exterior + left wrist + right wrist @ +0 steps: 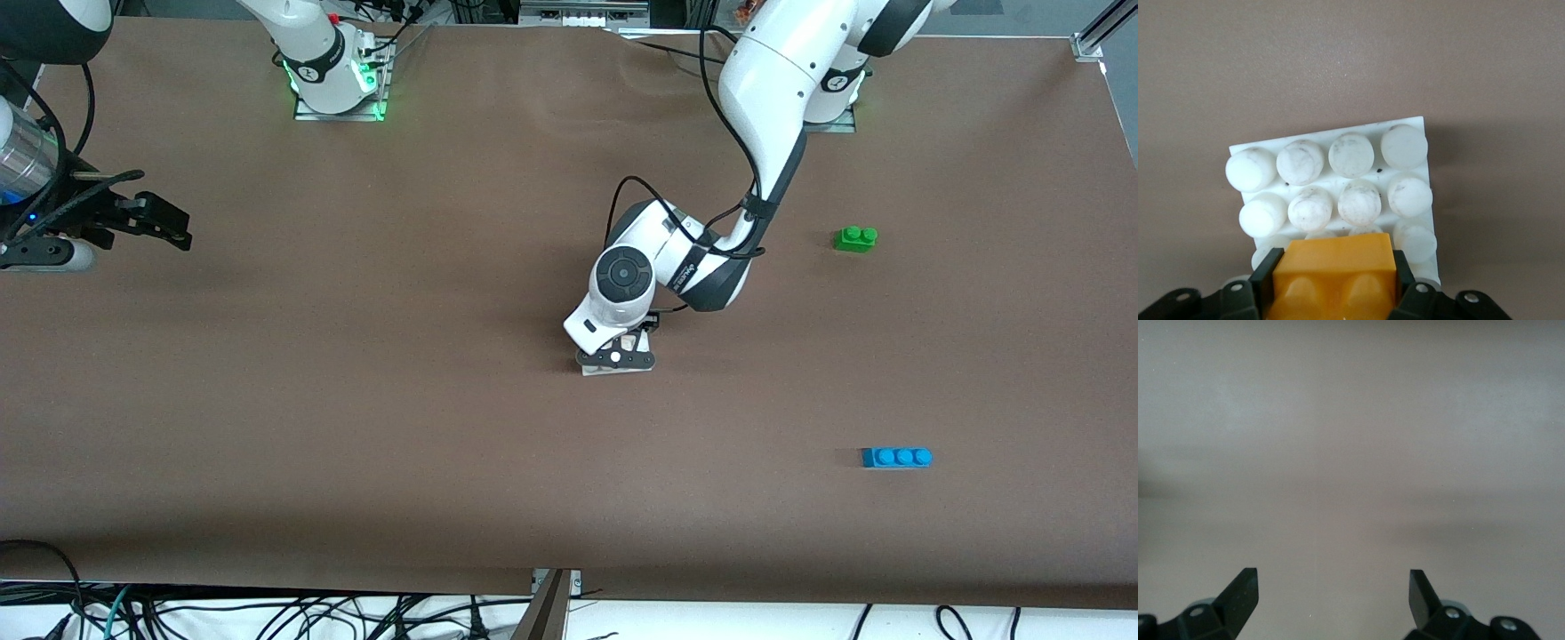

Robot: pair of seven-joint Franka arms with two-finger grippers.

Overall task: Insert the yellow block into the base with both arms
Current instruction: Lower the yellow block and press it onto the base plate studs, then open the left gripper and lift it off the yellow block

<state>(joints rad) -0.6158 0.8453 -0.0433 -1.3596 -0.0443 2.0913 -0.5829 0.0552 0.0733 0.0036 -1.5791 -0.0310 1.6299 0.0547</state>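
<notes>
In the left wrist view the yellow block (1335,273) sits between the two black fingers of my left gripper (1335,279), which is shut on it. The block rests over the edge row of studs of the white base (1338,177); whether it is pressed down I cannot tell. In the front view the left gripper (616,357) is at mid-table, down on the base (597,371), which is mostly hidden under it. My right gripper (169,224) hangs open over the right arm's end of the table; its wrist view shows only bare table between its fingertips (1333,587).
A green two-stud brick (855,238) lies toward the left arm's end of the table. A blue three-stud brick (896,457) lies nearer the front camera at that same end. The brown table's front edge (569,591) has cables below it.
</notes>
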